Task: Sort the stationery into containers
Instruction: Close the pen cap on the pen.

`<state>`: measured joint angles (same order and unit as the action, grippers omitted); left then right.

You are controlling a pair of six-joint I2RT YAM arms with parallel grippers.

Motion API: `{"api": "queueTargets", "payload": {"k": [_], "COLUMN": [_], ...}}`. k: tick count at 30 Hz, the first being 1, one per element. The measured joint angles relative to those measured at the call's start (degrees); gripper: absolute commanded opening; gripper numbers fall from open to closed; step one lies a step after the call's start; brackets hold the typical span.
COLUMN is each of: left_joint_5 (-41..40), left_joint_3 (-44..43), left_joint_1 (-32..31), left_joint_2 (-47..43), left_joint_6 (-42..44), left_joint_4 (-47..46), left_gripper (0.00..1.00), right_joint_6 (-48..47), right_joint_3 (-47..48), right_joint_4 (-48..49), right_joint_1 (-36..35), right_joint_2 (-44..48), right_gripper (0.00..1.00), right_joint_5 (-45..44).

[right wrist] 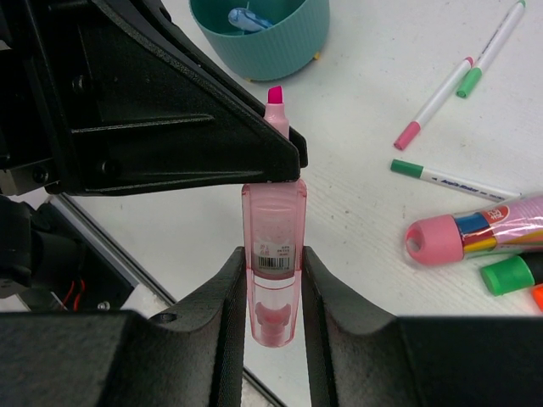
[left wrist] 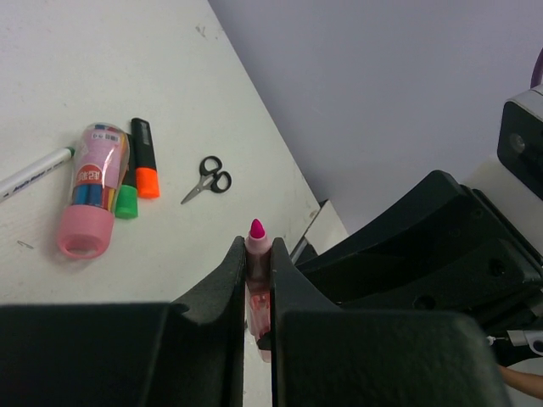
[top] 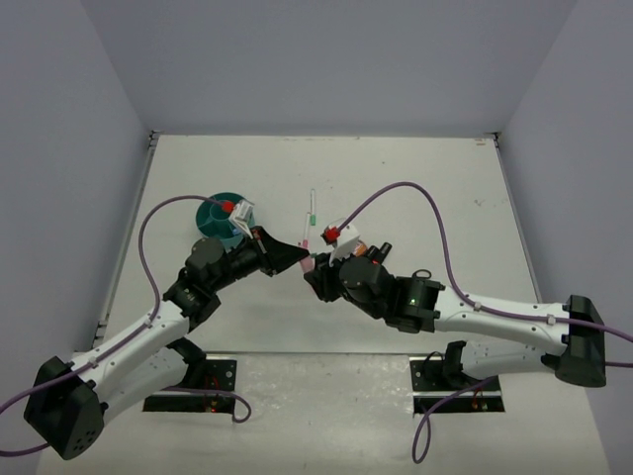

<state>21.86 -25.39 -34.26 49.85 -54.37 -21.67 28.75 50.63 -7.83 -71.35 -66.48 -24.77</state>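
A translucent pink highlighter (right wrist: pixel 273 222) is held above the table between both arms, its cap off. My right gripper (right wrist: pixel 273 254) is shut on its barrel at the barcode label. My left gripper (left wrist: pixel 258 246) is shut on the nib end, and the bright pink nib (left wrist: pixel 256 229) pokes out past the fingertips. In the top view the two grippers meet nose to nose at the highlighter (top: pixel 309 263). The round teal container (top: pixel 218 220) stands to the left behind my left wrist, and its ribbed wall (right wrist: pixel 284 47) shows a blue clip (right wrist: pixel 246 17) inside.
On the table lie a pink stubby tube (left wrist: pixel 92 191), a green highlighter (left wrist: pixel 126 200), an orange highlighter (left wrist: pixel 144 161) and small black-handled scissors (left wrist: pixel 208 178). Thin white pens lie nearby: a pink-capped one (right wrist: pixel 434 103) and two green-capped ones (right wrist: pixel 490 47) (right wrist: pixel 450 179).
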Motion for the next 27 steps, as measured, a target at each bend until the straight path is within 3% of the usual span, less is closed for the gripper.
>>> {"api": "queueTargets", "payload": {"k": [5,16,17,19,27], "left_joint_5": [-0.4,-4.3,-4.4,-4.4,-8.6], "left_joint_3": [-0.2,-7.3,-7.4,-7.5,-10.1], "left_joint_1": [0.0,-0.9,-0.9,-0.9,0.1], "left_joint_2": [0.0,-1.1,-1.3,-1.4,-2.4], "left_joint_6": [0.5,6.1,6.2,6.1,5.9], "left_joint_4": [1.3,18.2,18.5,18.9,12.7], "left_gripper": [0.00,0.00,0.00,0.00,0.00], "right_joint_6": [0.1,2.9,3.1,3.2,3.7], "right_joint_3": [-1.7,-8.9,-8.9,-9.1,-11.9], "right_joint_4": [2.0,14.6,15.0,15.2,9.5], "right_joint_1": [0.1,-0.4,-0.5,-0.7,-3.6], "right_joint_2": [0.1,0.2,0.2,0.3,0.3], "right_gripper": [0.00,0.00,0.05,0.30,0.74], "right_joint_5": [0.4,1.4,1.3,1.2,5.1]}}
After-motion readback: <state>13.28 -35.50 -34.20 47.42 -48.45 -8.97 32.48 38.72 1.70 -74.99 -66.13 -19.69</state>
